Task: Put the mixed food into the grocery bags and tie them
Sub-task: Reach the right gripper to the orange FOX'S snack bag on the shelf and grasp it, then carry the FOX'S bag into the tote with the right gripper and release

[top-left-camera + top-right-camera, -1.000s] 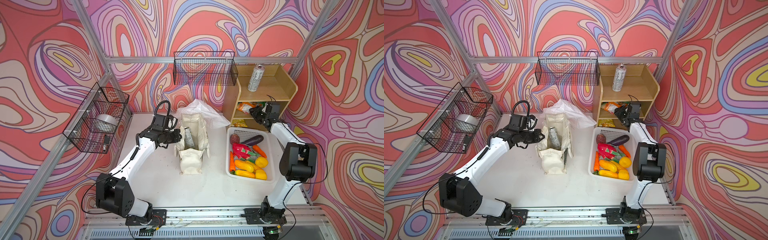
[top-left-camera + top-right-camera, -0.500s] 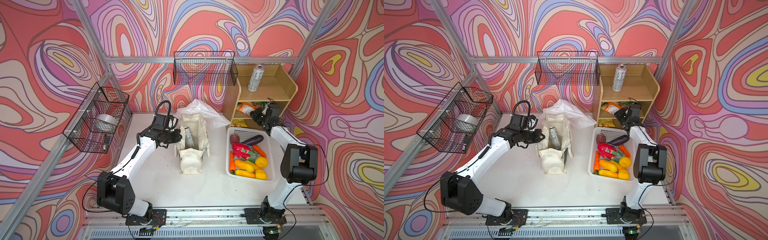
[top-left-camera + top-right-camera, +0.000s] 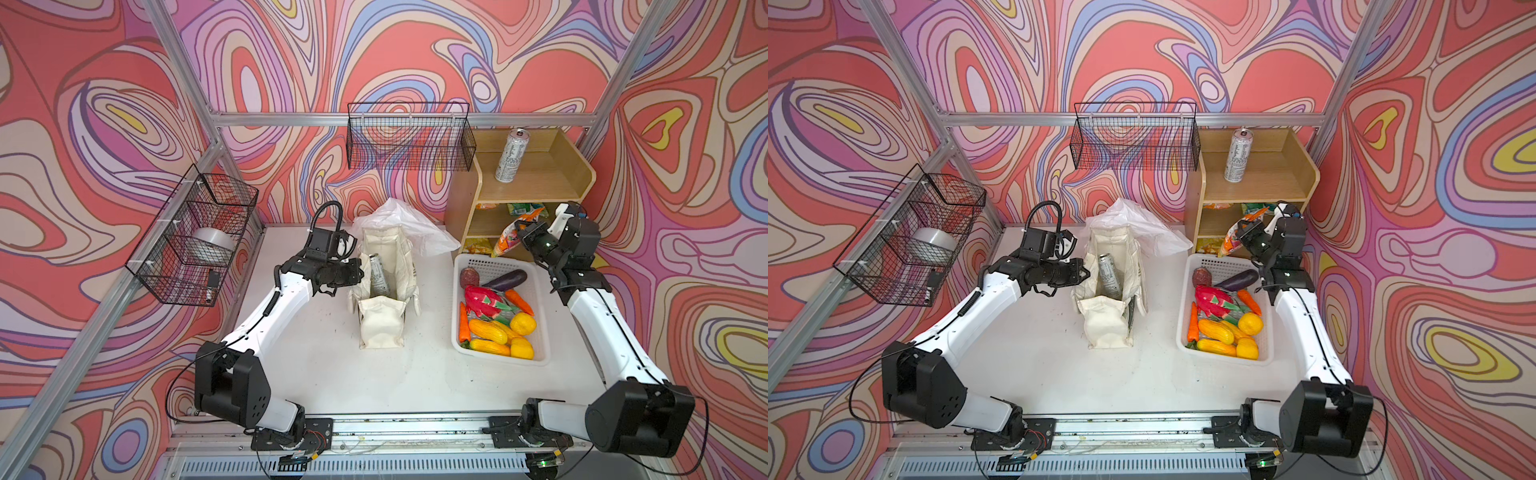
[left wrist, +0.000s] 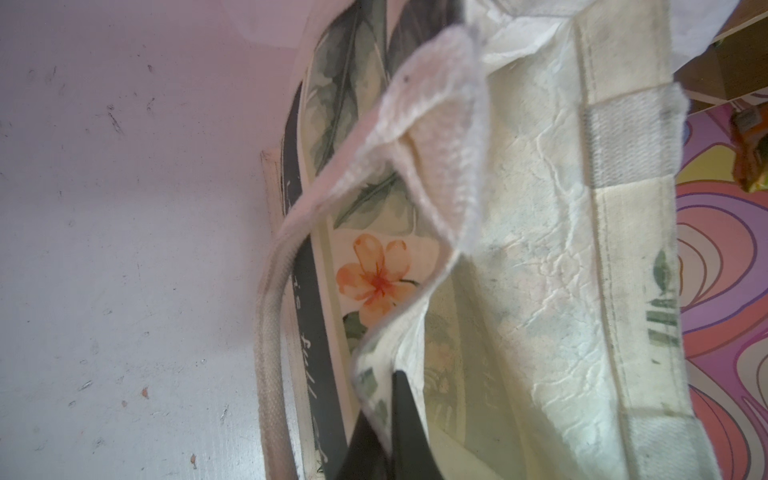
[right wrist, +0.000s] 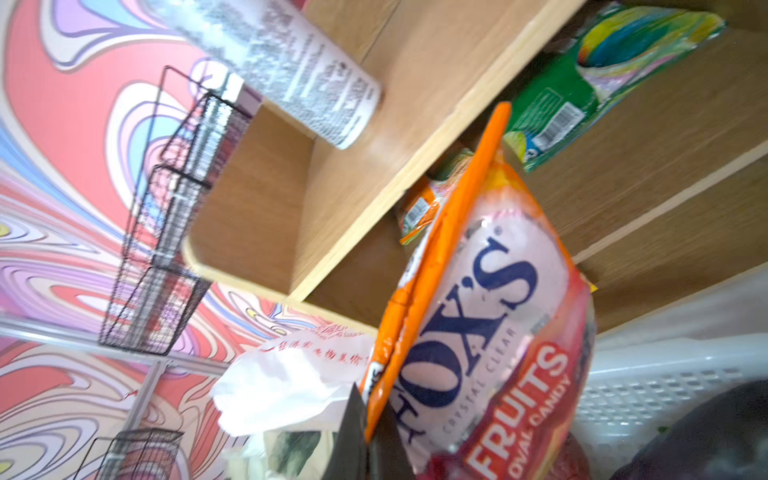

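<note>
**Top views:** In both top views the cream canvas tote stands open on the white table, with a silver can leaning inside. The thin white plastic bag lies crumpled just behind the tote. The left gripper reaches in slanting down from the tote's left, elbow bent low, its jaws pinched on the tote's rim.

Right of the tote sits the white perforated basket. It holds the purple eggplant, pink dragon fruit, orange carrots and yellow vegetables.

Farther right and behind the tote, the right gripper clamps an orange snack packet by one edge. The packet hangs in the air before the wooden shelf, and the forearm rises steeply. A second can stands upright on the shelf's top.

**Left wrist view:** The tote's rim, printed with green leaves and an orange flower, is nipped between the dark fingers. A woven handle strap loops across the opening.

**Right wrist view:** The packet fills the foreground, lettered "FRUITS" on a red band, with its orange sealed edge caught in the closed jaws. A green packet lies inside the shelf. The plastic bag carries what looks like red lettering, too blurred to read.
</note>
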